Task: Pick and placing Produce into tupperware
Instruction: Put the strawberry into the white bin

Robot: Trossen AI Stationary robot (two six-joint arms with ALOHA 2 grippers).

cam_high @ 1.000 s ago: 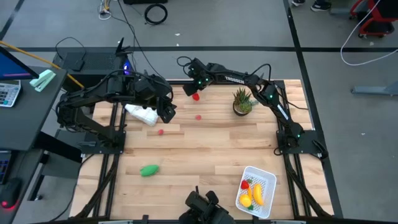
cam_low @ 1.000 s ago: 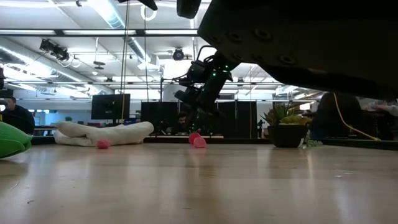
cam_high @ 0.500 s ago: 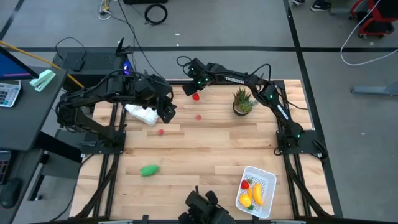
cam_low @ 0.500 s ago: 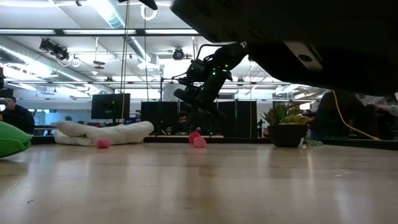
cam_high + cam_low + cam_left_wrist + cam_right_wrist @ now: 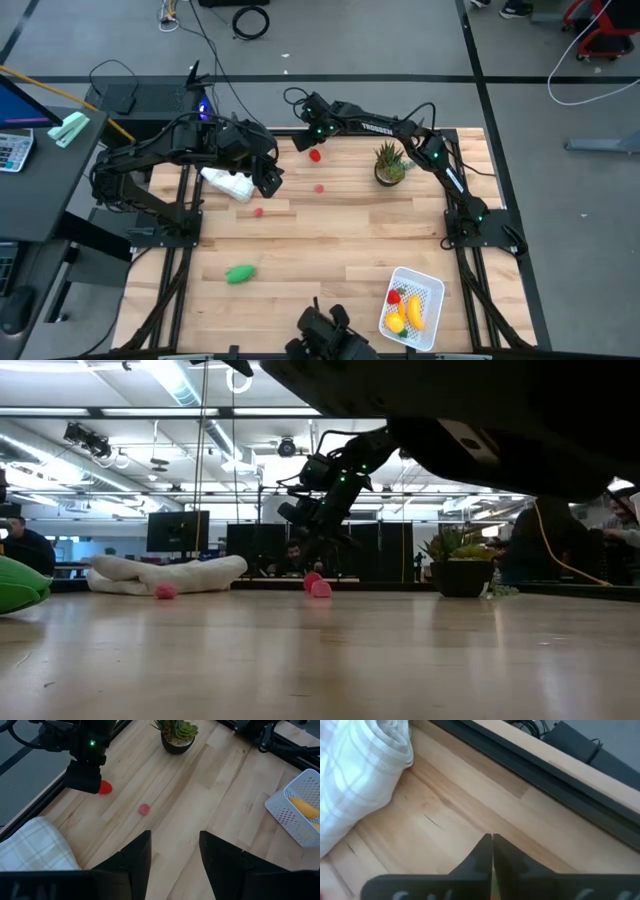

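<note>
My right gripper (image 5: 311, 148) reaches to the table's far edge, to a red round piece (image 5: 315, 155); in its wrist view the fingers (image 5: 482, 855) are closed together. Two more red pieces (image 5: 319, 187) (image 5: 258, 211) lie loose on the wood. A green oblong piece (image 5: 240, 273) lies near the front left. The white tupperware (image 5: 430, 285) at the front right holds a yellow banana (image 5: 414, 310), a red piece and a yellow-orange piece. My left gripper (image 5: 175, 855) hangs open above the table's left part, over the end of the checked cloth (image 5: 228, 184). My right gripper comes down slanting from the table's right side to the far red piece (image 5: 105, 787), which sits on the wood. Only a red sliver (image 5: 492, 890) shows far back between its fingers, so which part of it they have, if any, cannot be told.
A small potted plant (image 5: 389, 163) stands at the far right, close under the right arm. The rolled white checked cloth (image 5: 30, 845) lies at the far left. The middle and near parts of the wooden table are mostly bare boards.
</note>
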